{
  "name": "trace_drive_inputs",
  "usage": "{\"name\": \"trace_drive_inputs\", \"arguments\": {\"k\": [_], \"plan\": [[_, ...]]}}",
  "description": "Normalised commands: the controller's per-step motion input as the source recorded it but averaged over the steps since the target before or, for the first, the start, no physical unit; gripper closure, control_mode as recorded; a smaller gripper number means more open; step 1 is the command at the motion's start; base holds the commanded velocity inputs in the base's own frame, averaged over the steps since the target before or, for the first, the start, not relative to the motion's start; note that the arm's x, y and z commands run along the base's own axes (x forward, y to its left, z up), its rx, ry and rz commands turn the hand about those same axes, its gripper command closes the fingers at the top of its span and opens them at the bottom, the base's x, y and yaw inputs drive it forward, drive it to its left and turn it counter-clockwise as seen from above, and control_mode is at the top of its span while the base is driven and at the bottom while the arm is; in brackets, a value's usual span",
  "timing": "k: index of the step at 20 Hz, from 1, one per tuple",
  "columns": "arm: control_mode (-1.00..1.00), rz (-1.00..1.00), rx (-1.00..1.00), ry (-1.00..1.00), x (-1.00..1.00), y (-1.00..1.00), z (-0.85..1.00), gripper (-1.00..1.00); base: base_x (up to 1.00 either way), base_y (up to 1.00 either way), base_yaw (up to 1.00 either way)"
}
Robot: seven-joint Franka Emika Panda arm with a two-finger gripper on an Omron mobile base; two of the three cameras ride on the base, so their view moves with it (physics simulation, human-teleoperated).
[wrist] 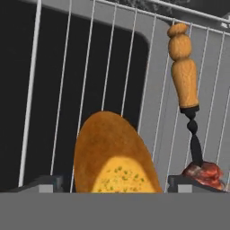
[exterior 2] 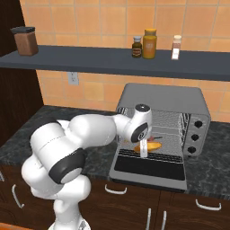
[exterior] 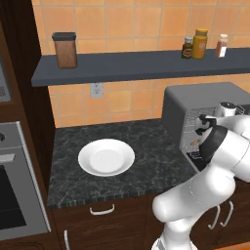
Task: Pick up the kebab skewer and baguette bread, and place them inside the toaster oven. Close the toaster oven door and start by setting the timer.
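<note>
The toaster oven (exterior 2: 167, 96) stands on the counter with its door (exterior 2: 148, 170) folded down flat. My gripper (wrist: 119, 184) reaches into its mouth; the same gripper (exterior 2: 143, 151) hangs just over the door's hinge edge. The golden baguette bread (wrist: 112, 157) lies on the wire rack (wrist: 58, 90) between my two fingertips (wrist: 45, 183), with a thin gap on each side, so the gripper is open. The kebab skewer (wrist: 191, 108) lies on the rack right of the bread, wooden handle pointing to the oven's left side and meat near my right tip. In the right base view the baguette (exterior 2: 153, 146) is at the rack's front.
A white plate (exterior: 106, 157) with nothing on it sits on the dark counter left of the toaster oven (exterior: 195, 100). Three black knobs (exterior 2: 194, 135) run down the oven's right panel. A shelf (exterior 2: 112, 60) with jars hangs above. My own arm (exterior: 215, 161) blocks the oven mouth in the left base view.
</note>
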Motion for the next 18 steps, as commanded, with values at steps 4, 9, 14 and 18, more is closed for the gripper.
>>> {"name": "trace_drive_inputs", "arguments": {"k": [4, 9, 14, 18], "plan": [[-1.0, 0.0, 0.0, 0.0, -0.13, -0.02, 0.27, -1.0, 0.0, 0.0, 0.0], [-1.0, -0.03, 0.01, 0.0, -0.43, -0.1, 0.36, -1.0, 0.0, 0.0, 0.0], [-1.0, -0.31, 0.06, 0.0, -0.79, -0.05, 0.17, -1.0, 0.0, 0.0, 0.0], [-1.0, -0.54, 0.03, 0.0, -0.42, -0.18, 0.09, -1.0, 0.0, 0.0, 0.0]]}}
